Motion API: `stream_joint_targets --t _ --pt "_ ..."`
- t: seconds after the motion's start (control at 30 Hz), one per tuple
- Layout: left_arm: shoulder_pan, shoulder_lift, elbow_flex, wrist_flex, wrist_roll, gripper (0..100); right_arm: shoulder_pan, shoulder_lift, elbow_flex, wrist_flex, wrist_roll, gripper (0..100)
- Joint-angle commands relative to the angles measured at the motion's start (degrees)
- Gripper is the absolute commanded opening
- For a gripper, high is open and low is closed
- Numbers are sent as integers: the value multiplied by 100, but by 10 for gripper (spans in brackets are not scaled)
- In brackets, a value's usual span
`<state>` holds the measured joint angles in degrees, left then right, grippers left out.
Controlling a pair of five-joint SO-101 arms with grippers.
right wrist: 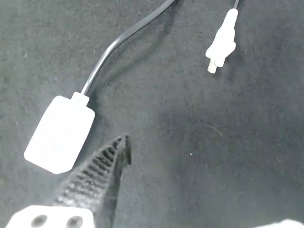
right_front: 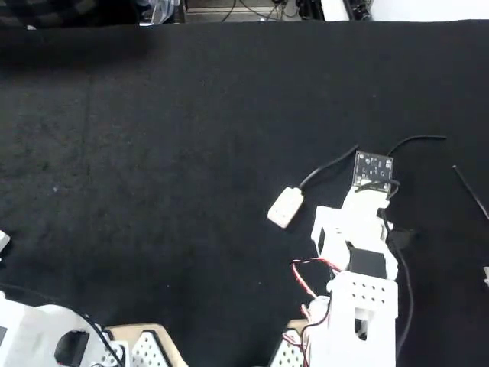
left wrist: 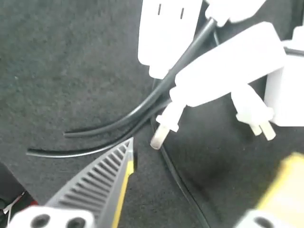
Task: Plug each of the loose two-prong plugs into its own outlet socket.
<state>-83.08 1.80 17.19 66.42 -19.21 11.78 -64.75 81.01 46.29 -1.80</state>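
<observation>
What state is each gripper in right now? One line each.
Left gripper: open, holding nothing.
Right gripper: open, holding nothing.

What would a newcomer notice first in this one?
The white right arm stands out against the black table, right beside a white socket on a black cord. The left wrist view shows white plugs tangled with dark cords next to a second socket. In the right wrist view, a lone plug lies apart from the socket.

Robotics lab bench, black cloth table (right_front: pixel 153 115), tangled cables (right_front: pixel 244 11) along far edge
</observation>
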Motion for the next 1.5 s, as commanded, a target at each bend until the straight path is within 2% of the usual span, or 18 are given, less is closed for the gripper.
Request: stream_joint_targets --t 0.0,0.27,0.53,1.47 --pt "4 -220 -374 0 -26 378 -79 -84 -22 -88 18 608" --pt "119 167 -426 -18 -835 364 -79 -119 31 -88 9 608" --pt "365 563 -154 -633 -782 322 -79 -119 31 -88 9 608" --pt "593 1275 -312 -642 -782 320 -88 -119 31 -88 9 608"
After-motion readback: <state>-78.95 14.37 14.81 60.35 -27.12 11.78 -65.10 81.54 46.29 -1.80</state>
